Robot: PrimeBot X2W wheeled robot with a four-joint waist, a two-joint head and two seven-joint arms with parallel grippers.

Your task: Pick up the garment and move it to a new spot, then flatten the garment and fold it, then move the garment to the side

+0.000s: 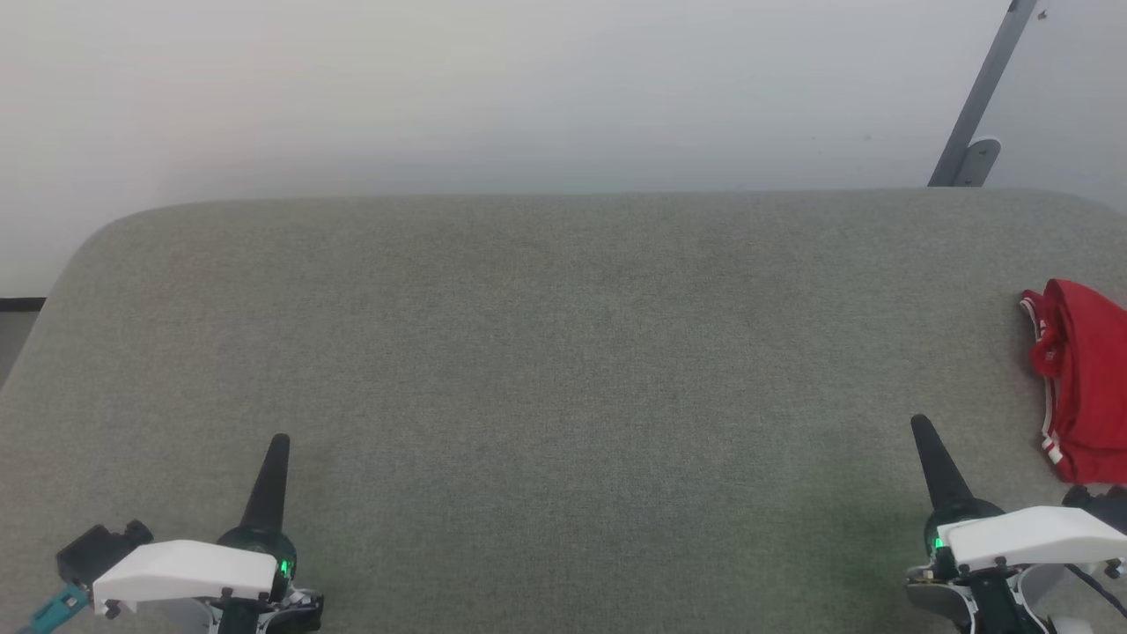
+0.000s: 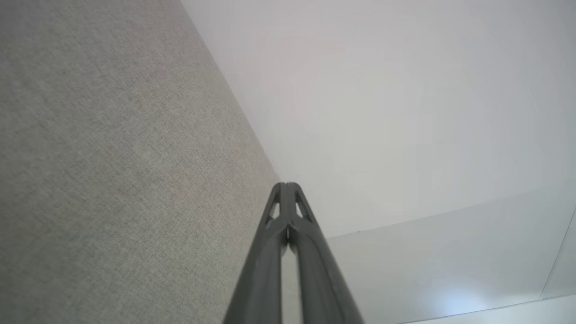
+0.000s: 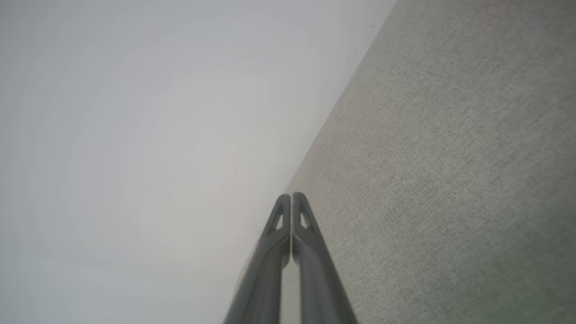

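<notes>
The garment [image 1: 1087, 379] is lying bunched at the desk's [image 1: 563, 352] three o'clock edge. The left gripper [image 1: 279, 439] and right gripper [image 1: 919, 423] are hovering at seven and five o'clock, each with fingers pressed together, holding nothing.

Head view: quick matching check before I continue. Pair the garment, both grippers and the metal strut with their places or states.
1 garment
2 left gripper
3 right gripper
4 metal strut

A lower left, shut, empty
B upper right corner, slanting
C far right edge, red, bunched
D lower right, shut, empty

Pairs: 1-C, 2-A, 3-D, 4-B
</notes>
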